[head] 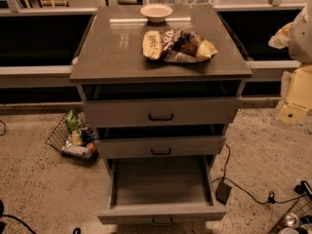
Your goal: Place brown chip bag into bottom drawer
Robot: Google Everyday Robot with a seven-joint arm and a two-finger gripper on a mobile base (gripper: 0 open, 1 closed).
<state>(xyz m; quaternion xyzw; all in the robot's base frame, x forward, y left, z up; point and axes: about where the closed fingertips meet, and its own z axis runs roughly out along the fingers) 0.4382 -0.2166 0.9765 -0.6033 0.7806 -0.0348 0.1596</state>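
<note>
gripper (285,35), grip state impossible to tell; brown chip bag (178,45) lies to its left, long axis running toward it, open bottom drawer (161,182) well below.

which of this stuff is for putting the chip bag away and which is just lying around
For the job: brown chip bag on the cabinet top; bottom drawer, pulled open; gripper at right edge.
Lying about: pale bowl, wire basket on floor, cable.
</note>
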